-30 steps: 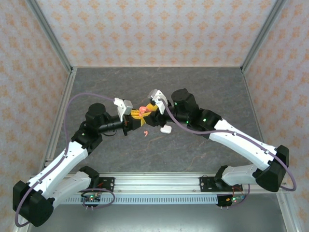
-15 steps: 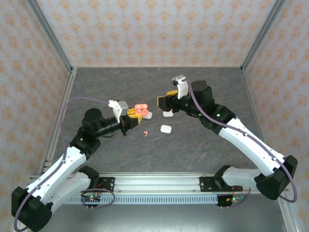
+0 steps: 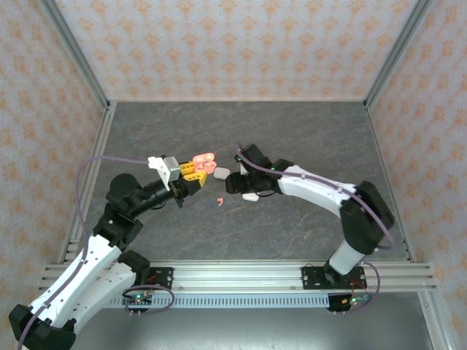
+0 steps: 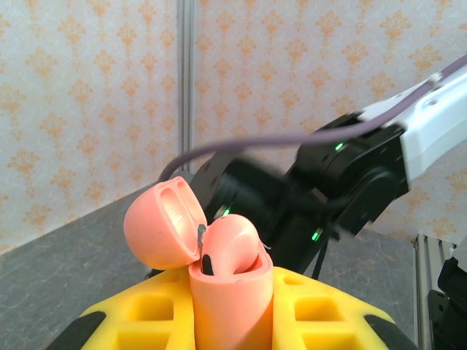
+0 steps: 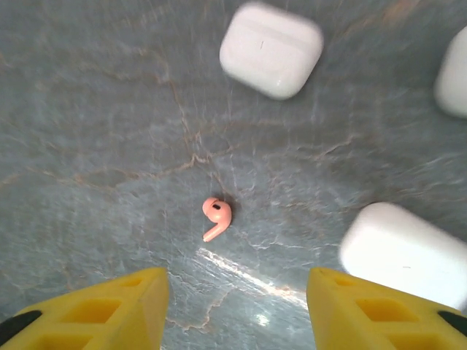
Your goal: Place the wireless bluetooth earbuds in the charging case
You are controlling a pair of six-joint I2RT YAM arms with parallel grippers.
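Overhead cam has the 2 arms meeting near the middle of the table (image 3: 306, 138). The left wrist cam gives the detail you can't read from up there: the left gripper (image 3: 195, 168) has its yellow fingers (image 4: 139, 317) clamped on the base of the coral case (image 4: 228, 255), which stands upright with its lid (image 4: 164, 226) flipped open toward 9 o'clock. A coral earbud sits in the base, its rounded head showing above the rim. The right arm (image 4: 343, 175) sits blurry right behind it. The right wrist cam looks down at the table, and the right gripper (image 5: 235, 292) has its fingers spread wide with nothing between them. The loose coral earbud (image 5: 217, 217) lies flat on the table just past the gap at 12 o'clock, touching neither finger. That cam also has 3 white cases, all closed: 1 at 12 o'clock (image 5: 271, 49), 1 at 4 o'clock (image 5: 405, 251) near the right finger, and 1 cut off by the frame edge at 2 o'clock (image 5: 456, 73). Overhead I can make out just 2 of them, and the earbud lies at about 5 o'clock from the coral case, well apart from it. Pose-wise, the left arm (image 3: 95, 240) reaches toward 2 o'clock with the gripper raised and about level. The right arm folds at its elbow and runs back toward 9 o'clock, wrist tipped down.
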